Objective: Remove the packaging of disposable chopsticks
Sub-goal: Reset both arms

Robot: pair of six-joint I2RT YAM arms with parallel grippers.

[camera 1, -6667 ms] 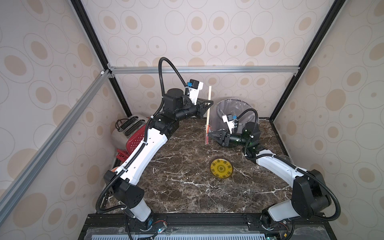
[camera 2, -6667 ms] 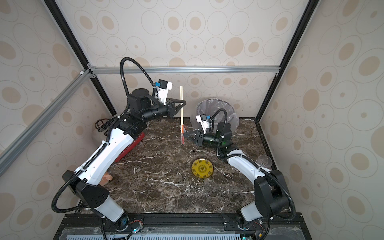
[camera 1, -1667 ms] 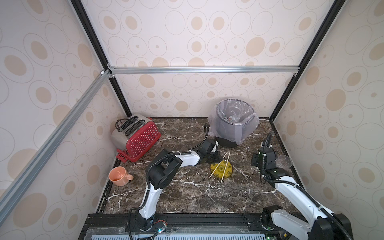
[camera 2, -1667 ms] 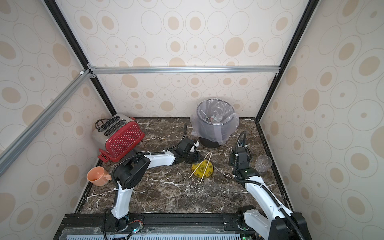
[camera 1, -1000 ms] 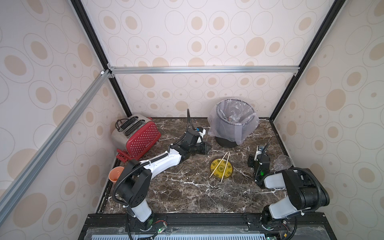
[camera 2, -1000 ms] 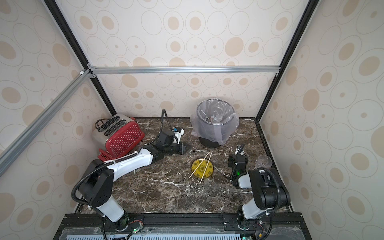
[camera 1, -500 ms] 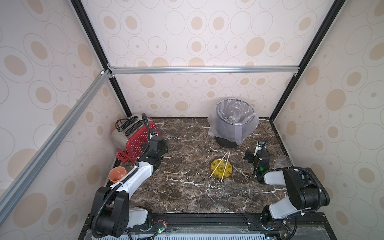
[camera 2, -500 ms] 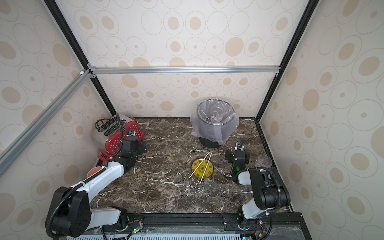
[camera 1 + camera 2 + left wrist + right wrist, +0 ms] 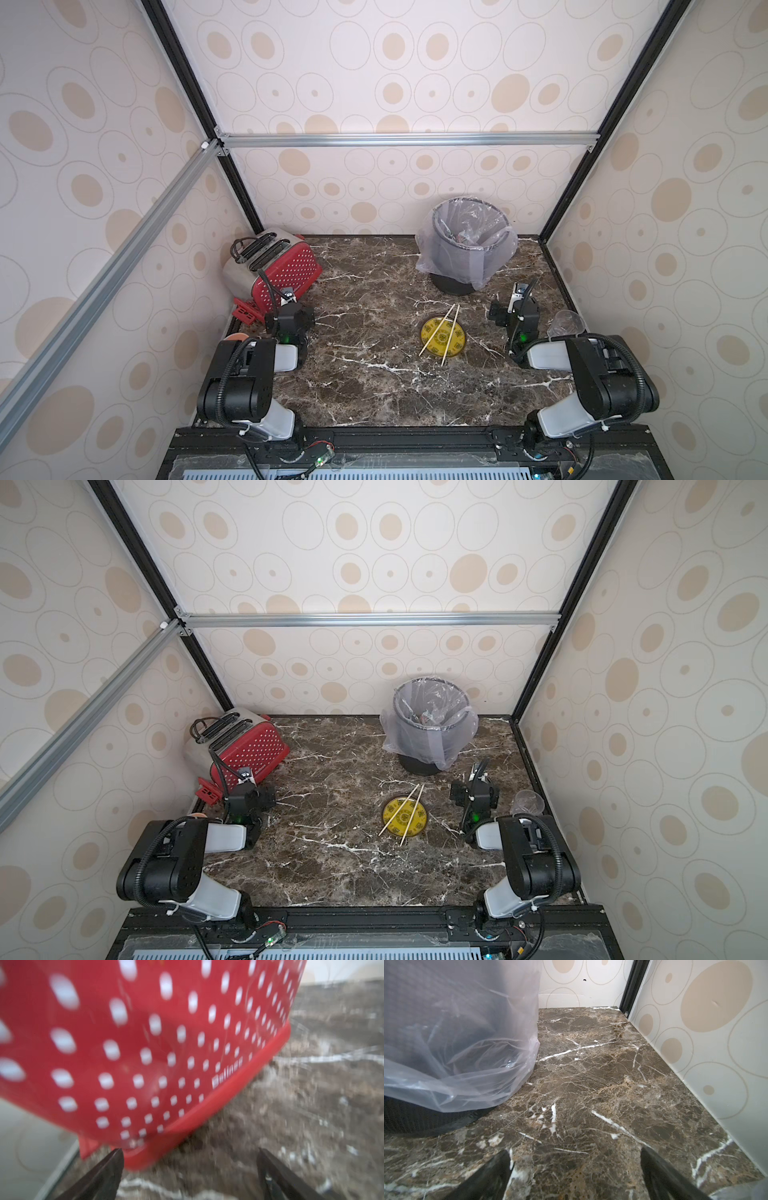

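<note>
The disposable chopsticks (image 9: pixel 440 332) (image 9: pixel 402 810) are two bare pale sticks lying crossed over a yellow disc (image 9: pixel 453 347) (image 9: pixel 415 827) in mid-table, shown in both top views. I cannot make out the packaging; something reddish lies inside the bin, too small to name. My left gripper (image 9: pixel 290 311) (image 9: pixel 251 796) (image 9: pixel 189 1150) sits low at the near left, facing the toaster, open and empty. My right gripper (image 9: pixel 513 305) (image 9: pixel 473 789) (image 9: pixel 574 1150) rests at the near right beside the bin, open with only marble between its fingers.
A red dotted toaster (image 9: pixel 274 266) (image 9: pixel 145 1043) stands at the back left, close ahead of the left gripper. A grey bin (image 9: pixel 467 249) (image 9: pixel 446 1032) lined with a clear bag stands at the back right. A clear cup (image 9: pixel 567 328) sits by the right wall.
Both arms have folded back to the near corners; the left gripper drew away from the disc to the toaster. Both jaws opened wide. The chopsticks stay on the disc.
</note>
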